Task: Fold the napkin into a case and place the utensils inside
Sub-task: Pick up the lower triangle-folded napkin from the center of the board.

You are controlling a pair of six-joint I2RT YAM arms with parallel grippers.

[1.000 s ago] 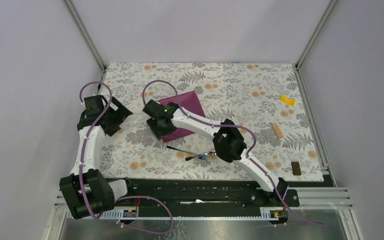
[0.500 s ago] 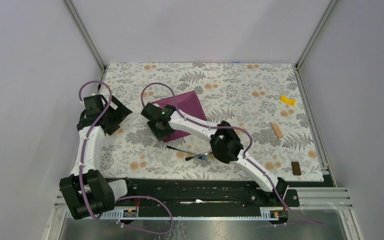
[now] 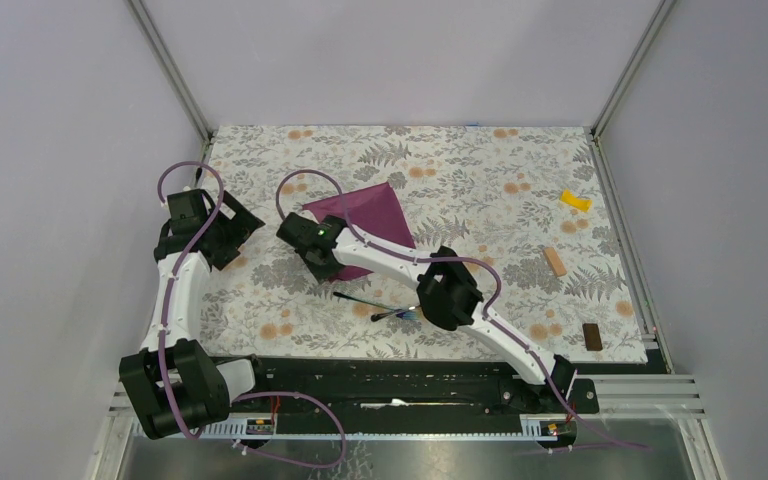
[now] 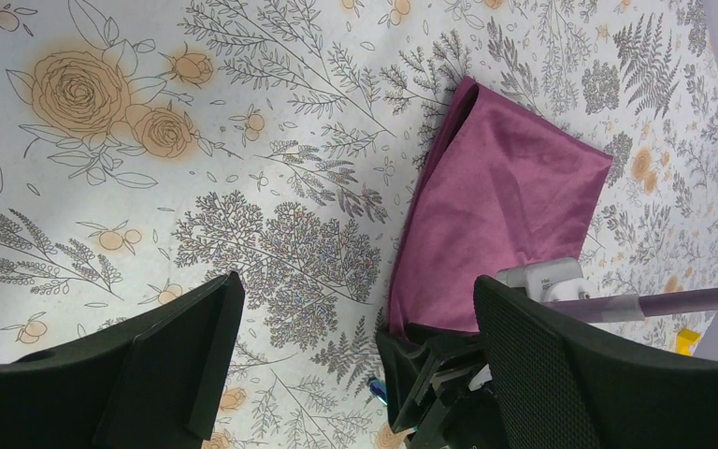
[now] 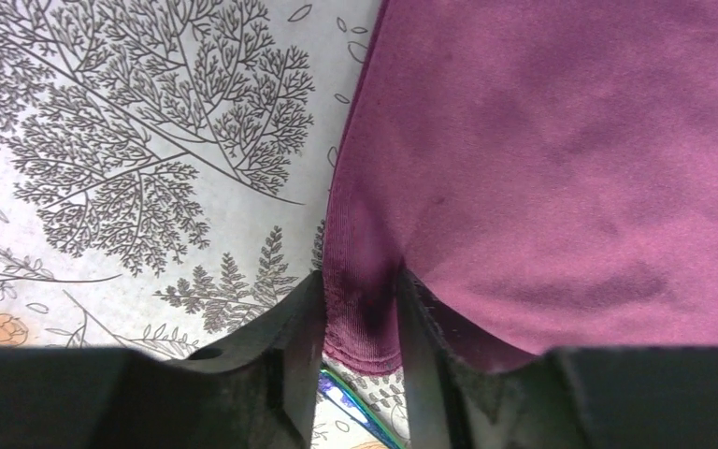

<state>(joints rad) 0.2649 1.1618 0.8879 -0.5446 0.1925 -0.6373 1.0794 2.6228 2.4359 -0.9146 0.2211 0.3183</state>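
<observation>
My right hand (image 5: pixel 358 304) has slid onto the napkin (image 5: pixel 561 168), clenching its lower-left edge, left hand (image 4: pixel 355 318) released wide; folding can likely begin.

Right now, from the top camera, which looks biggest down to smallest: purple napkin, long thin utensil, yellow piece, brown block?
1. napkin, though partly covered.
2. thin utensil.
3. yellow piece and brown block: too alike to rank.

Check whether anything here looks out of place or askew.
The napkin lies askew, diagonal to the tablecloth's edges. A yellow piece, a tan stick and a brown block lie scattered at the right.
</observation>
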